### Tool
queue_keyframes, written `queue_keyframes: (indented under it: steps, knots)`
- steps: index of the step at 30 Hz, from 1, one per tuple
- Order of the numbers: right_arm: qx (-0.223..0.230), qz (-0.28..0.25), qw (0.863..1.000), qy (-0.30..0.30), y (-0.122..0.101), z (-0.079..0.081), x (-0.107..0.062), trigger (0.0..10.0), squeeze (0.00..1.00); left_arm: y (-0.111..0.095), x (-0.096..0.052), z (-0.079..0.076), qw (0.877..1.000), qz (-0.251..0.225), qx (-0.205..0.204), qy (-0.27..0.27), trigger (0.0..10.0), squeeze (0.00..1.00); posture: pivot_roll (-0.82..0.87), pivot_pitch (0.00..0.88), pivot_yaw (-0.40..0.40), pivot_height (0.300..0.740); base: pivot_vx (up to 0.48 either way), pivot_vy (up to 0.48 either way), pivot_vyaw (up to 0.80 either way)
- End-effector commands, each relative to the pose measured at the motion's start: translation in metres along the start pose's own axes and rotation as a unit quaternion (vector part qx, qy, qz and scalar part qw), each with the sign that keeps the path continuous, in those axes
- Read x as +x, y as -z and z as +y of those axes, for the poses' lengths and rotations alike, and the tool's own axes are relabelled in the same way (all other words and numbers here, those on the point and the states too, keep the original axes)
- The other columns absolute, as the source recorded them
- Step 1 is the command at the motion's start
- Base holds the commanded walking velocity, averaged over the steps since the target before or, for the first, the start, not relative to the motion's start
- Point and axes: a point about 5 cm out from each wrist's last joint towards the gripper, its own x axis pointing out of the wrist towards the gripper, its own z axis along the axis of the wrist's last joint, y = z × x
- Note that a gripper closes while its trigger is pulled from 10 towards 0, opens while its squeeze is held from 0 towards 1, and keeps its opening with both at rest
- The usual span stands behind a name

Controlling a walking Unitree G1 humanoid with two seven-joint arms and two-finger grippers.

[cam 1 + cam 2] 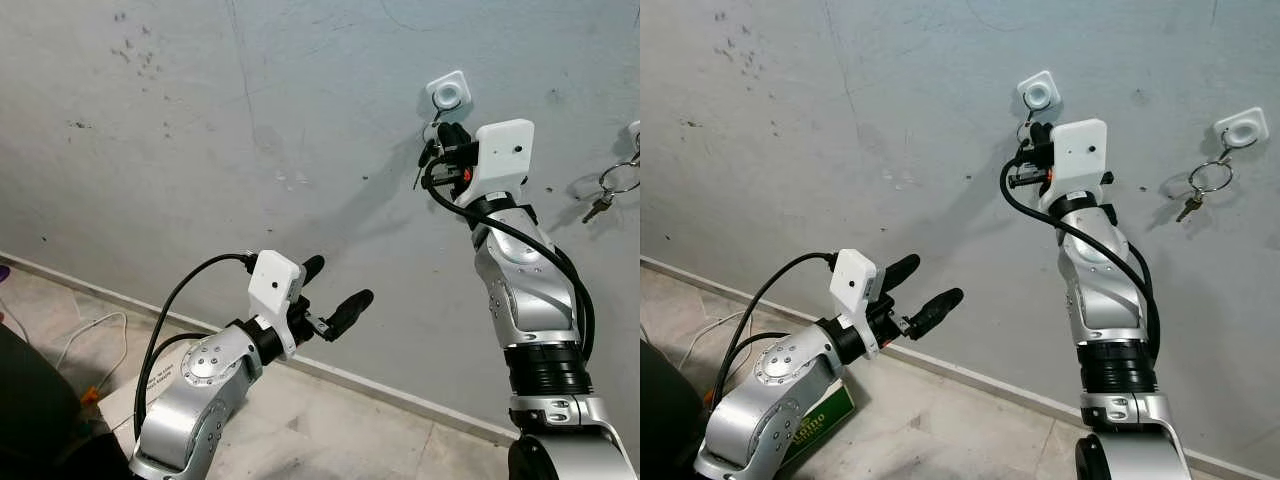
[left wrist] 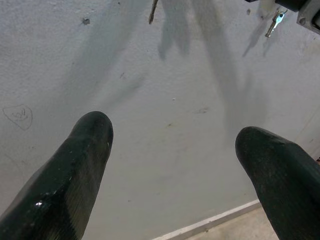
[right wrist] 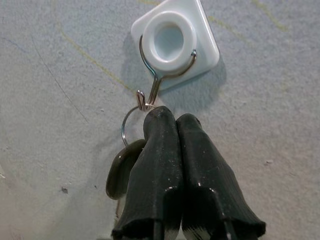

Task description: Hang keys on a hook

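Observation:
My right gripper (image 1: 441,132) is raised against the grey wall, just under a white hook (image 1: 447,91). Its fingers (image 3: 160,145) are shut on a thin metal key ring (image 3: 128,119). A dark key (image 3: 119,176) hangs behind the fingers. The ring touches the lower tip of the hook's wire loop (image 3: 150,82); I cannot tell whether it is threaded on. My left gripper (image 1: 343,280) is held low in front of the wall, open, with nothing between its fingers (image 2: 75,165).
A second white hook (image 1: 1243,127) further right on the wall carries another ring of keys (image 1: 1202,183). A skirting board (image 1: 400,390) runs along the floor. A green box (image 1: 820,425) and a white cable (image 1: 90,335) lie on the floor at left.

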Motion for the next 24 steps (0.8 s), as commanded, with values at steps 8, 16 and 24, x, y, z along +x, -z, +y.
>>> queue_keyframes:
  steps: [8, 16, 24]
  knots:
    - [-0.018, 0.035, 0.999, -0.002, 0.023, 0.002, -0.013, 10.0, 0.00, -0.005, -0.001, -0.002, 1.000, -0.009, 0.009, 0.000, 10.0, 0.00, 0.00, 0.068, 0.047, 0.740, 0.000, 0.000, 0.00]
    - [-0.028, 0.040, 0.999, -0.010, 0.029, 0.009, -0.017, 10.0, 0.17, -0.023, 0.003, -0.005, 0.999, -0.046, 0.026, 0.008, 10.0, 0.00, 0.01, 0.067, 0.052, 0.740, 0.000, 0.000, 0.00]
    - [-0.038, 0.041, 0.998, -0.011, 0.030, 0.010, -0.016, 10.0, 0.09, -0.039, 0.006, -0.005, 0.995, -0.084, 0.050, -0.008, 10.0, 0.00, 0.01, 0.064, 0.054, 0.740, 0.000, 0.000, 0.00]
